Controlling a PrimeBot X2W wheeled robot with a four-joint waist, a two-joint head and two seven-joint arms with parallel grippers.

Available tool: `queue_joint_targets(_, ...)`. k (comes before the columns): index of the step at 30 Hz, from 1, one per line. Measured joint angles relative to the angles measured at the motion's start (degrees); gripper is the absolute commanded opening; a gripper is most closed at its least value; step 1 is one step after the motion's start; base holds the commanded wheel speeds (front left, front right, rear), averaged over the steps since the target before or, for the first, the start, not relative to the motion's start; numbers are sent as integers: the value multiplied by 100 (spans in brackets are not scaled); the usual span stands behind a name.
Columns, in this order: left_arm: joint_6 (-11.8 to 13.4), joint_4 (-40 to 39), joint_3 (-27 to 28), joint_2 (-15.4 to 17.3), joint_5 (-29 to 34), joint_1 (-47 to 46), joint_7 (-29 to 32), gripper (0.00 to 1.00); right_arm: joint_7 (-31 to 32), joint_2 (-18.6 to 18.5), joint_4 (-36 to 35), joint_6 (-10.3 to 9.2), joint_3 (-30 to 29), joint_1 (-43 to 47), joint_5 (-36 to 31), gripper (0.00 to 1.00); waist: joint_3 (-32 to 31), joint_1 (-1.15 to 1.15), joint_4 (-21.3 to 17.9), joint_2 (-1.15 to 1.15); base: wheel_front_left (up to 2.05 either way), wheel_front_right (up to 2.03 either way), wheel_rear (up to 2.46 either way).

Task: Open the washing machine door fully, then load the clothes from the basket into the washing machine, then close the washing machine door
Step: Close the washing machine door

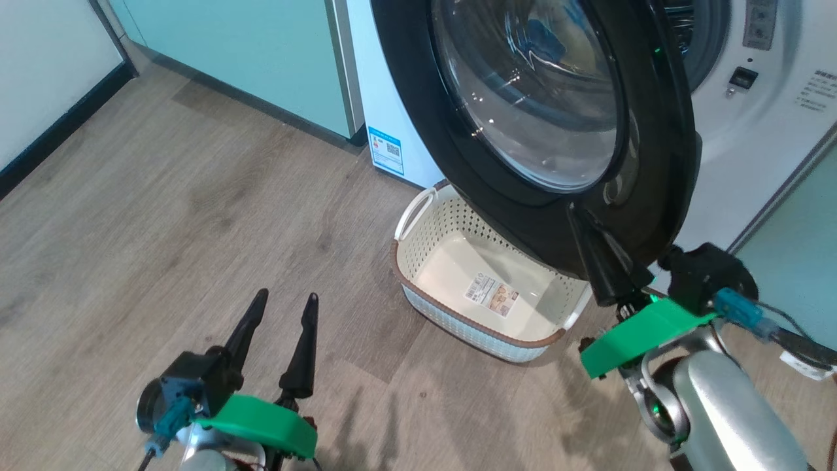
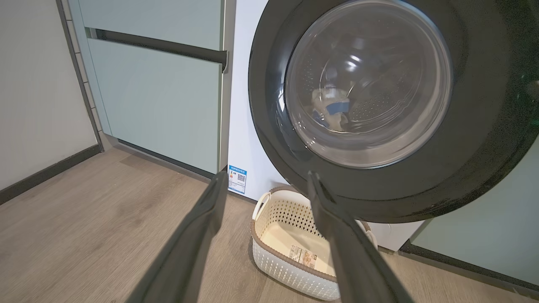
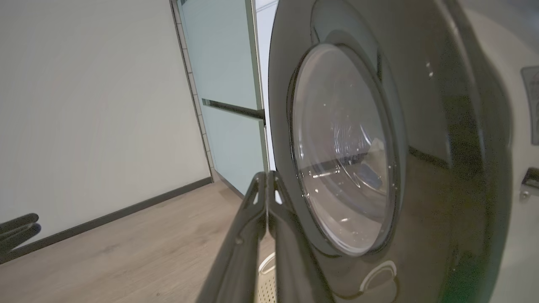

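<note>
Right gripper: fingers pressed together, tips apparently bearing on the black rim of the washing machine door near its 6 o'clock. Left gripper: fingers spread, empty, at 7 o'clock in the head view. Clothes lie behind the glass; basket is empty below. Hazard: tips may slide off the glossy rim, so the door fails to latch.

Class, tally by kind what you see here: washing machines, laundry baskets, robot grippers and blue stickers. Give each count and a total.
White front-loading washing machine: 1
Cream perforated plastic basket: 1
Dark two-fingered grippers, left gripper and right gripper: 2
Blue rectangular sticker: 1
Total: 5
</note>
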Motion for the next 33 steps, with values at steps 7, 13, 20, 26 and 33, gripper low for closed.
queue_joint_targets(7,0,2,-3,-4,0,-16,-4,100,-23,-1,569,0,-59,-53,38,0,54,0,-22,0,0,0,0)
queue_joint_targets(13,-1,11,-5,-11,0,-122,-5,100,-111,-45,889,0,-301,-296,36,0,81,0,-25,0,0,0,0)
queue_joint_targets(20,-9,42,-8,-35,26,-140,-31,100,-201,-70,1296,0,-619,-448,27,0,105,0,-10,0,0,0,0)
queue_joint_targets(26,-15,42,-3,-57,51,-141,-31,100,-264,-71,1494,0,-817,-477,-13,0,111,0,-18,0,0,0,0)
queue_joint_targets(33,-59,38,10,-93,86,-150,-32,100,-328,-70,1599,0,-978,-603,-31,0,161,0,-28,0,0,0,0)
